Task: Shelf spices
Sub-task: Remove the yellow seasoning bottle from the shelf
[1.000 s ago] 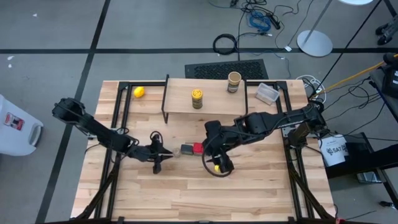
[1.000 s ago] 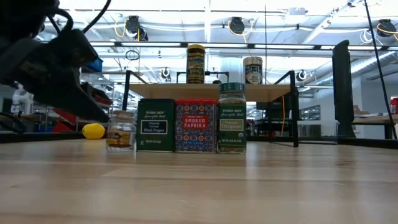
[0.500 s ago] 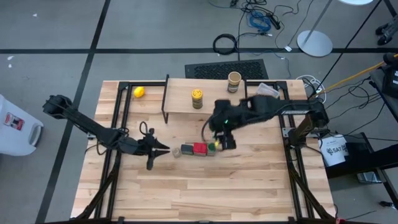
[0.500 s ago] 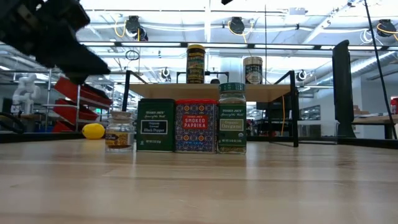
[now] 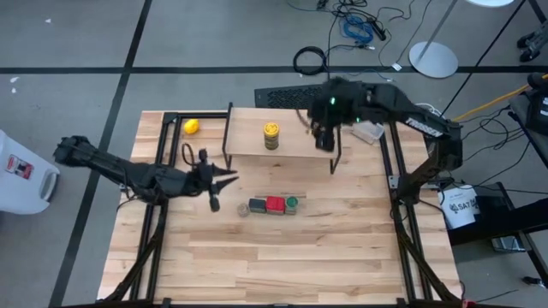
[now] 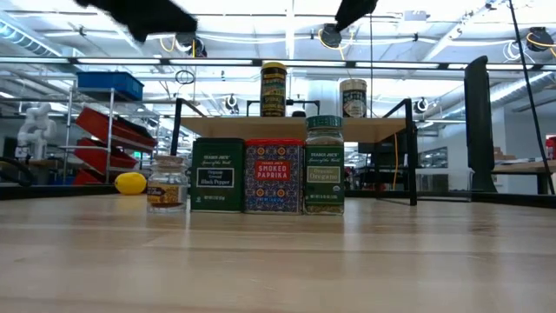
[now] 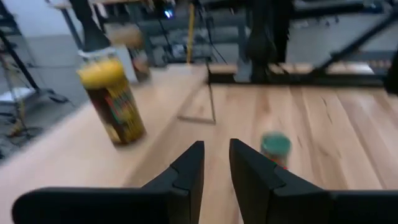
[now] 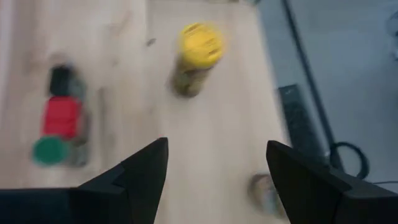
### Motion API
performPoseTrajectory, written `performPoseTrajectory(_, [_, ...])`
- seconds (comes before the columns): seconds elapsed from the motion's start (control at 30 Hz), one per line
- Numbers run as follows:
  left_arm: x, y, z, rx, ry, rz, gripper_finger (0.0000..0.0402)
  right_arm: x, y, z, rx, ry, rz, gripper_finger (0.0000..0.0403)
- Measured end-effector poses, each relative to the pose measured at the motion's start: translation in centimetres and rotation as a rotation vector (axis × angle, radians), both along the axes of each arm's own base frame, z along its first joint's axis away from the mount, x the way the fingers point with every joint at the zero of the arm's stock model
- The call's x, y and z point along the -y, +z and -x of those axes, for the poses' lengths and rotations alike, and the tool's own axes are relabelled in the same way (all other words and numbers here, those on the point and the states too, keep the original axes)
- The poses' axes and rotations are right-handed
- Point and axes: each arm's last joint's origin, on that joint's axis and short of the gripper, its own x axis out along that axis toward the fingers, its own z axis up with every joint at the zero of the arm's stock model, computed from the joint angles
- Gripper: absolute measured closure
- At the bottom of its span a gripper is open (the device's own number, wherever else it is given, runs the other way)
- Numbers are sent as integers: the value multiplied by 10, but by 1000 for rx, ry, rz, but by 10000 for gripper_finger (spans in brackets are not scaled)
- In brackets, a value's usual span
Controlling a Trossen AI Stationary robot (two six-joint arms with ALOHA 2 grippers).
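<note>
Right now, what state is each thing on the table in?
yellow-lidded jar: upright on the shelf
tan-topped jar: upright on the shelf
small jar, dark green tin, red paprika tin, green-lidded jar: upright in a row on the table
left claw: nearly closed, empty
right claw: open, empty, above the shelf

Red patterned paprika tin [image 6: 274,176]
</note>
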Motion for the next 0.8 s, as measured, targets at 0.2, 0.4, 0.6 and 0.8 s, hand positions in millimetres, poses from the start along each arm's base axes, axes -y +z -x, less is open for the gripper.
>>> performPoseTrajectory(0.2, [-19, 36, -3, 57, 91, -36, 317, 41, 3, 11, 77, -5, -40, 124])
performPoseTrajectory(0.4, [-36, 47, -4, 70, 177, -53, 317, 44, -2, -16, 196, 60, -106, 97])
performPoseTrajectory(0.6, [-36, 42, -4, 19, 93, -46, 317, 35, -28, -58, 163, 127, -130, 77])
performPoseTrajectory(0.8, [-36, 42, -5, 21, 80, -47, 317, 44, -53, -82, 132, 121, -144, 63])
